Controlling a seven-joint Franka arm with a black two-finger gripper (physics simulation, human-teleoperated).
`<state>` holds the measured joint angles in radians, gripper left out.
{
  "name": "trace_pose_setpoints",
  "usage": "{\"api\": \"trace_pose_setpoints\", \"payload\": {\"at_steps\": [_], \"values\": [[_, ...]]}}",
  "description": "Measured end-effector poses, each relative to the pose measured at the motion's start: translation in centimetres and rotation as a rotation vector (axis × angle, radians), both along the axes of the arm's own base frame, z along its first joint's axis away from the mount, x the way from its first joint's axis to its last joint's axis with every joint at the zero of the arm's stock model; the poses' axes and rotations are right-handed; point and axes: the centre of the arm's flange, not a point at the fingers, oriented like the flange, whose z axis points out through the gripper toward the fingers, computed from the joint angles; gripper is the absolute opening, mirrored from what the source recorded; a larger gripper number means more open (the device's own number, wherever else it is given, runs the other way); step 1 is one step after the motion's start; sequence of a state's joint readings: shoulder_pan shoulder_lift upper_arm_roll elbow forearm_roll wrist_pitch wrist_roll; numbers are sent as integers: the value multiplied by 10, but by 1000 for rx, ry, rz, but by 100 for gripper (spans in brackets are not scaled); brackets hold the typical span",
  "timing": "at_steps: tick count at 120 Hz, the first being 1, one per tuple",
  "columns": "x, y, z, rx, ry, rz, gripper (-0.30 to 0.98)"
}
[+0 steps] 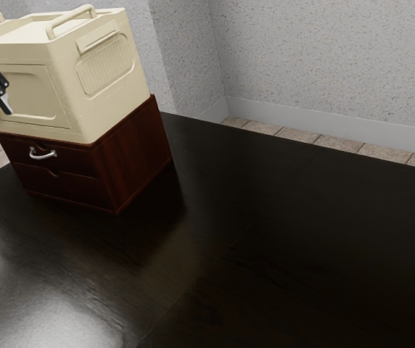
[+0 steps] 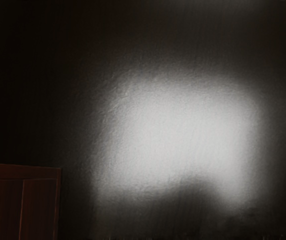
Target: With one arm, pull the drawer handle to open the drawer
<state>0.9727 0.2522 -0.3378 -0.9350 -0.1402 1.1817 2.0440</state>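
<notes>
Gripper: black, angular links with an orange strip, the gripper (image 1: 0, 100) hanging at 10 o'clock in the exterior view, in front of the crate's face; whether it is standing open or closed, I cannot tell.
Drawer handle: a slim, silvery bow with a metallic shine, the drawer handle (image 1: 43, 154) curving out from the upper drawer (image 1: 77, 159), toward 5 o'clock from the gripper in the exterior view and apart from it.
Upper drawer: dark reddish wood, a shallow notch dipping into its top edge; its front is sitting flush with the cabinet, so it is looking shut.
Lower drawer: the same grained wood, the lower drawer (image 1: 59, 186) showing a similar notch and lying toward 6 o'clock from the handle.
Cabinet: a squared wooden box, the cabinet (image 1: 131, 156) standing at 9 o'clock in the exterior view; the wrist view is catching one corner with thin, straight edges.
Crate: cream and probably plastic, the crate (image 1: 84, 125) resting on the cabinet, showing rounded recesses, a ribbed side panel and looped grips (image 1: 70, 19).
Table: black and glossy, the table (image 1: 280, 254) reflecting a soft-edged pale glare (image 2: 183, 130) over faintly rippled grain.
Wall: speckled grey, the wall (image 1: 316, 65) rising toward 1 o'clock in the exterior view.
</notes>
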Motion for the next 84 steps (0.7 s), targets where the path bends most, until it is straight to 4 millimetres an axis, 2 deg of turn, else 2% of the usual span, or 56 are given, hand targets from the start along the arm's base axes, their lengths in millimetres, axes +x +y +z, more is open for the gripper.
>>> {"api": "trace_pose_setpoints", "payload": {"at_steps": [16, 30, 37, 47, 56, 61, 70, 84], "values": [[28, -23, -7, -10, -53, -206, 68], [37, -22, 4, 42, -139, -275, 68], [42, -13, 4, 92, -166, -274, 68], [58, 3, -15, 113, -181, -284, 65], [64, 13, -28, 137, -184, -285, 62], [59, 22, -28, 165, -186, -266, 61], [38, 45, -34, 191, -179, -195, 59], [35, 70, -78, 167, -181, -122, 55]]}}
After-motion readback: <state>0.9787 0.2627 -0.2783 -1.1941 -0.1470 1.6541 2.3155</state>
